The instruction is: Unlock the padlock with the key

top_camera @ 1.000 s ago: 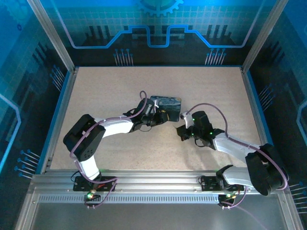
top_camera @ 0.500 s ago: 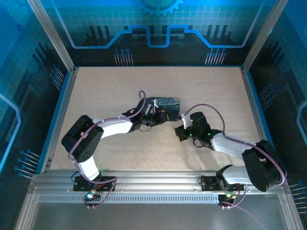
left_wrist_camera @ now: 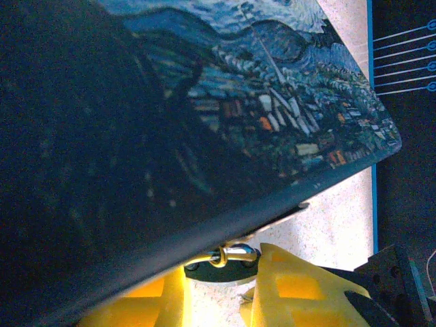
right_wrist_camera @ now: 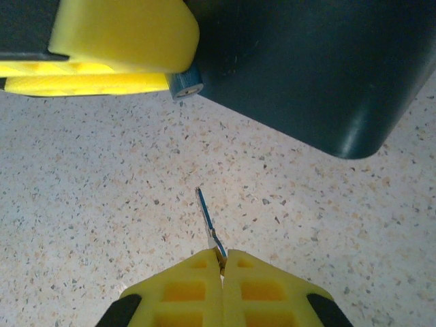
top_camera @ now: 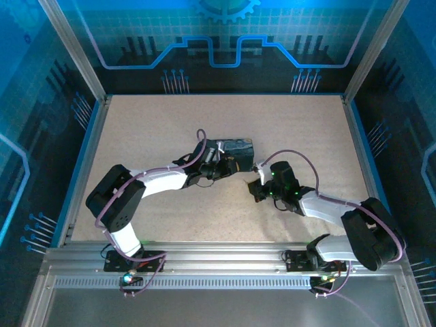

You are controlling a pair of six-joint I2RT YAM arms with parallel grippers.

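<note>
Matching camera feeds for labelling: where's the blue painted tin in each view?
Top external: tin near the centre of the table, just beyond the left gripper.
Left wrist: tin lies across the upper part, painted face toward the camera.
Right wrist: tin is the dark rounded corner at upper right.
Shared landmark: the left gripper's yellow fingers on the padlock, beside the tin.

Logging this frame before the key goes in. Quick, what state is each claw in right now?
Left claw: closed, holding the padlock.
Right claw: closed, pinching the key.
</note>
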